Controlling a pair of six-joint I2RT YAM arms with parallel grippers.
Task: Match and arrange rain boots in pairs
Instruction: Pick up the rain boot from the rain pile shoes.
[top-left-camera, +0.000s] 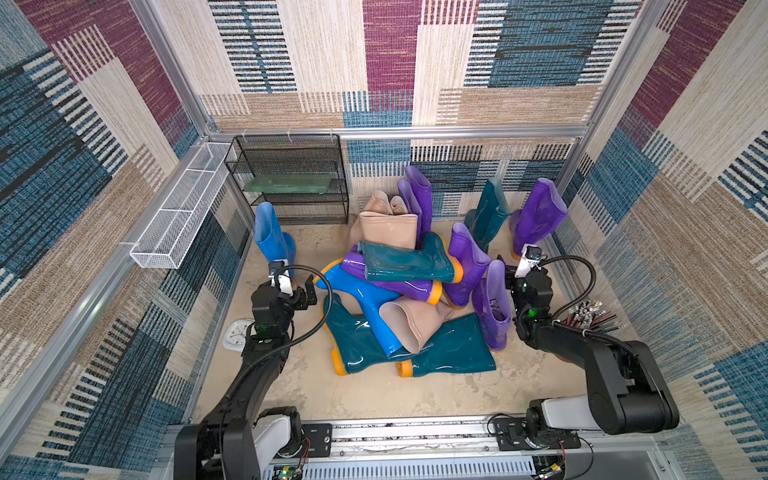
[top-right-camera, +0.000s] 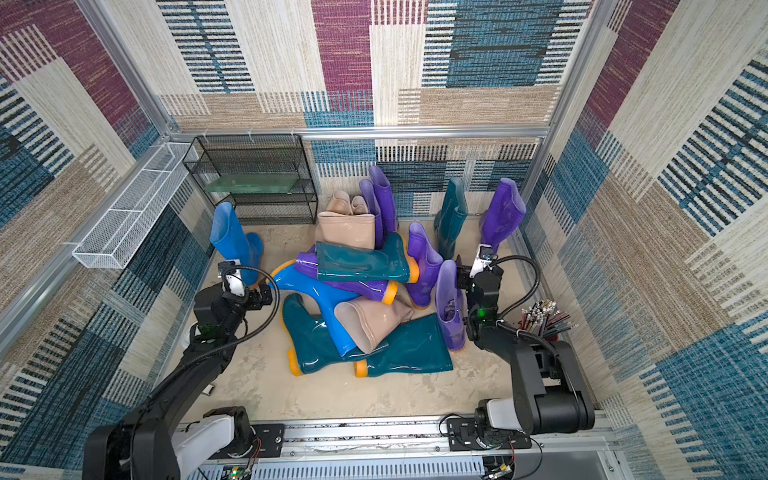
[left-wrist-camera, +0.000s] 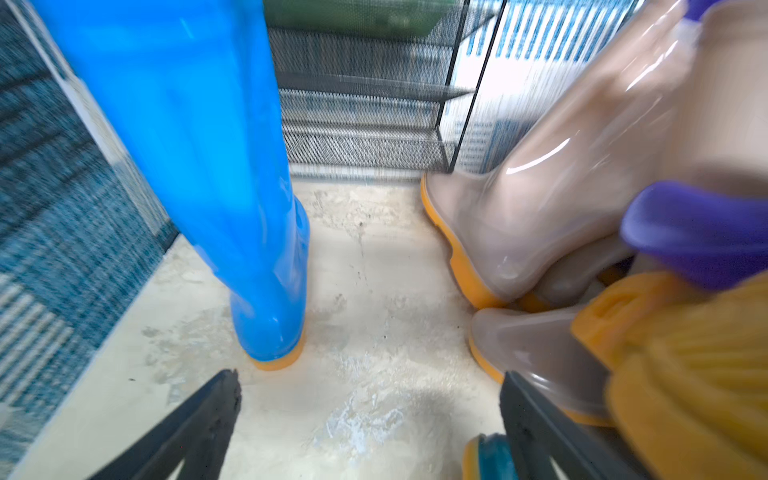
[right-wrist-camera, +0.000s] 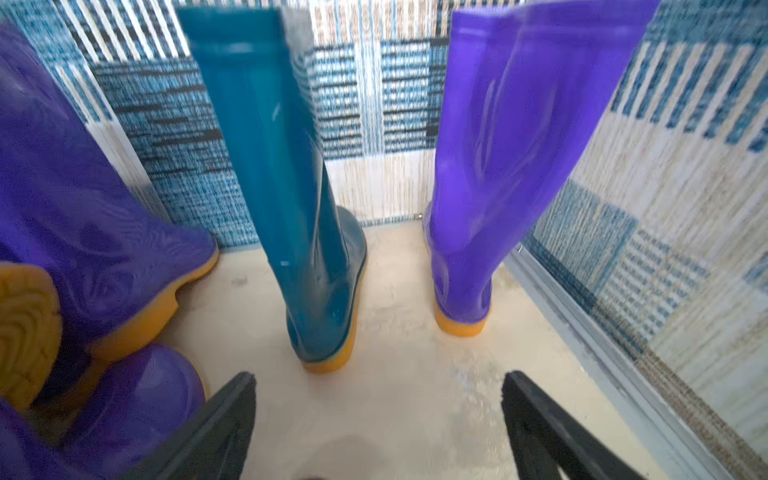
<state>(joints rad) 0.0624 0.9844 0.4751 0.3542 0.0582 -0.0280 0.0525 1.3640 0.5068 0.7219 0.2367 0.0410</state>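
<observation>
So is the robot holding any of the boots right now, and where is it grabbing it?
No, nothing. Both pairs of jaws stand open, only bare floor between them.

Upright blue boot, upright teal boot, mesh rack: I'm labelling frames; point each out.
upright blue boot (top-left-camera: 270, 235), in a top view, mid-shaft.
upright teal boot (right-wrist-camera: 257, 124), right wrist view, mid-shaft.
mesh rack (top-left-camera: 286, 150), in a top view, top shelf.

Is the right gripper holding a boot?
No: the right gripper is open over bare floor, short of the upright teal boot.
</observation>
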